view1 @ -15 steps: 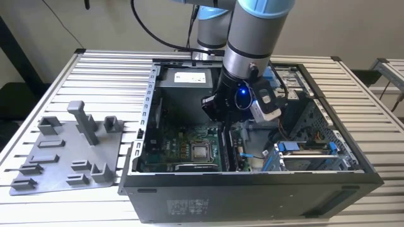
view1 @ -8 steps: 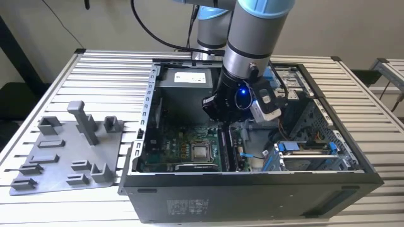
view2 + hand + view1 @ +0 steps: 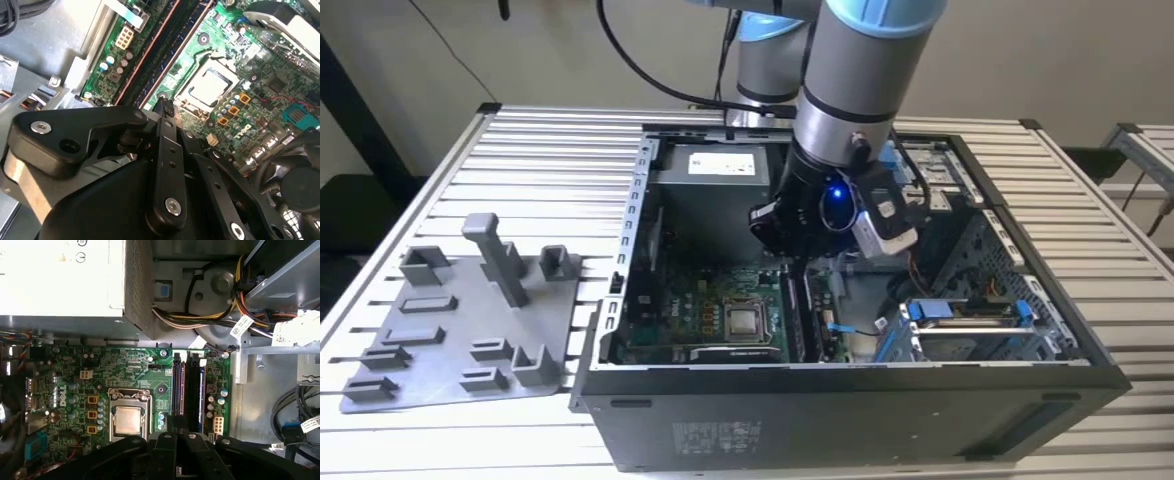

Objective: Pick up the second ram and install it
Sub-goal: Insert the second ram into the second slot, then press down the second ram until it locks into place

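Above the motherboard (image 3: 125, 375), gripper (image 3: 176, 432) over ram slots (image 3: 189, 390).

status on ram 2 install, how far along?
Done: the arm is inside the case, away from the grey tray. In hand: the gripper sits low over the memory slots beside the CPU socket. Left: whether the second ram is seated there cannot be told.

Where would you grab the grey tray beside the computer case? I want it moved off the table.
Probably the tall upright post of the grey tray, from straight above. The tray lies flat on the slatted table, so its edges offer little, while that post stands clear of the shorter ones.
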### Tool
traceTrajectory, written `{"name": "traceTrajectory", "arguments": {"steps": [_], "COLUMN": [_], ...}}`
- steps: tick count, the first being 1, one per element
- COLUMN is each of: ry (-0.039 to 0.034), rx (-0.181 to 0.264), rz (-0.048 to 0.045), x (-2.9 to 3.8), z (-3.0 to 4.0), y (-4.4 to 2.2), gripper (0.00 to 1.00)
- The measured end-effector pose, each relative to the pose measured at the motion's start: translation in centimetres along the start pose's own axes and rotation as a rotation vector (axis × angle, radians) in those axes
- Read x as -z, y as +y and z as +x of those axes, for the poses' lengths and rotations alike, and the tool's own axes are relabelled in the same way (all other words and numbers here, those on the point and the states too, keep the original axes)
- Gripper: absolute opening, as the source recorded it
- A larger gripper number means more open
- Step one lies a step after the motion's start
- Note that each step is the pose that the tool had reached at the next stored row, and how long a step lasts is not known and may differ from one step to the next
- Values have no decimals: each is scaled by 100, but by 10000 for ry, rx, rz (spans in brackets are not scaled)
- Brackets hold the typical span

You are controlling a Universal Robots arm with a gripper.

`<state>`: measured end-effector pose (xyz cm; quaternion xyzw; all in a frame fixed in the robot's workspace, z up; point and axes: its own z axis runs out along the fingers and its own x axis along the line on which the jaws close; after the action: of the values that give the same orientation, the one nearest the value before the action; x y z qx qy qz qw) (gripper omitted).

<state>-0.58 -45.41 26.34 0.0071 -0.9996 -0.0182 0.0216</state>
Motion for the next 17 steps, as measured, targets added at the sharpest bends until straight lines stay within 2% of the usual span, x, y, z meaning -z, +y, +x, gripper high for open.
{"name": "traceTrajectory", "arguments": {"steps": [1, 12, 17], "ry": [1, 248, 223], "rx": [-1, -13, -2], "rz": [-1, 97, 98], "x": [0, 0, -1], "z": [0, -1, 3], "y": [0, 1, 1], "gripper": [11, 11, 11]}}
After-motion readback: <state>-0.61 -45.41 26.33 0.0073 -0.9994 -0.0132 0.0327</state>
